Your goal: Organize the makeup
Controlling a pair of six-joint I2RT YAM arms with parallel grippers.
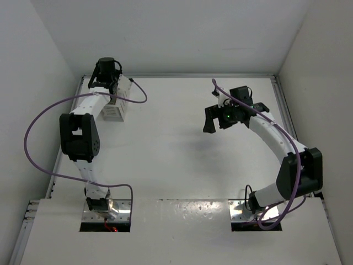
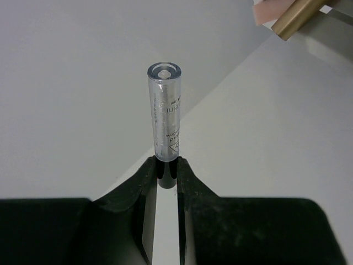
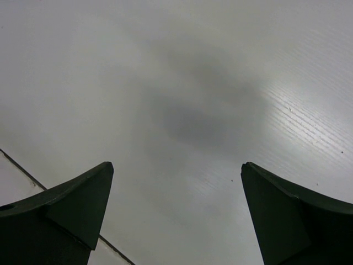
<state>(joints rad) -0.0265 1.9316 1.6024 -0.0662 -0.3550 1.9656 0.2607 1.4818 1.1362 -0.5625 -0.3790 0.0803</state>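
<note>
Grip | left gripper [image 2: 166, 164] pinches slim clear plastic makeup tube [image 2: 165, 110] at its dark base | probably light, stiff, slick; mid-barrel hold looks steadier | right gripper [image 3: 176, 165] wide open, empty

The tube [image 2: 164, 113] at the far left is clear, glossy plastic with printed lettering. The fingers [image 2: 129, 201] of the left gripper [image 2: 166, 168] look like matt black plastic, faintly grainy. The white table [image 3: 220, 66] is smooth, finely ribbed, with a soft sheen. A gold end [image 2: 298, 19] looks satin metallic.
</note>
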